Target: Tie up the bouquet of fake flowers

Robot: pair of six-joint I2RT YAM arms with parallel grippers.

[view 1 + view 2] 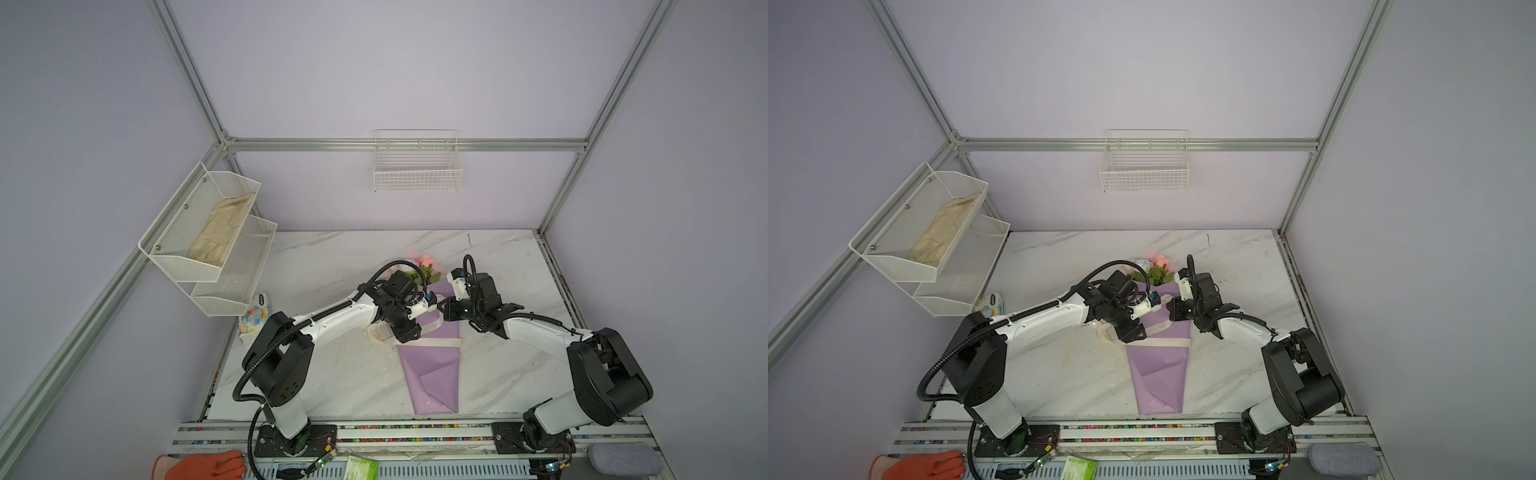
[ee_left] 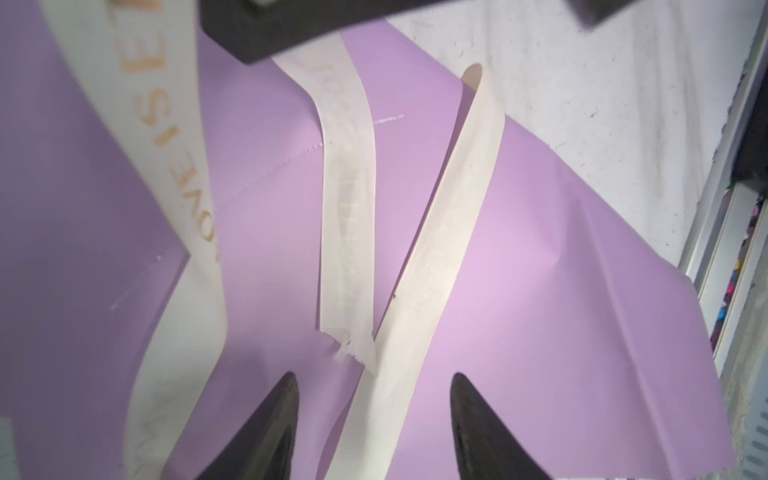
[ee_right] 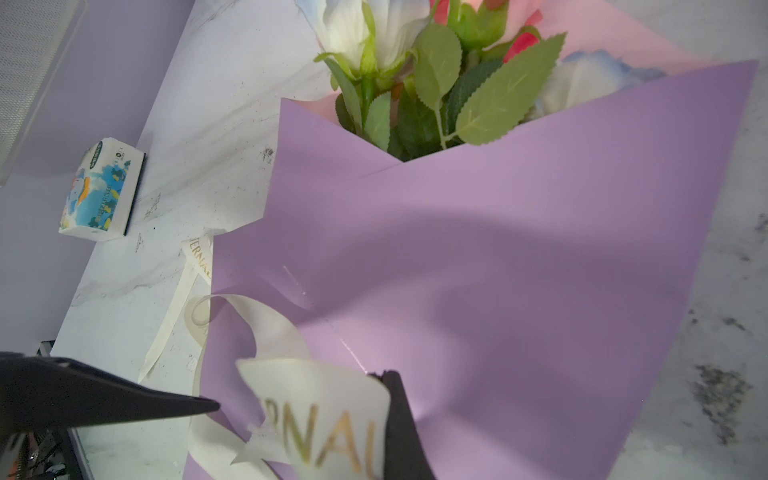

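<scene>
Left pincer (image 2: 374,376) stands open astride a loose strand of the ribbon (image 2: 449,216); right pincer (image 3: 390,399) is clamped on the ribbon's lettered end. Both work above the middle of the table (image 1: 332,257). There the bouquet of fake flowers (image 1: 424,270) lies sheathed in lilac paper (image 1: 432,374), blooms toward the table's far edge. I judge wrapping complete and the ribbon crossed; the knot is not yet cinched.
</scene>
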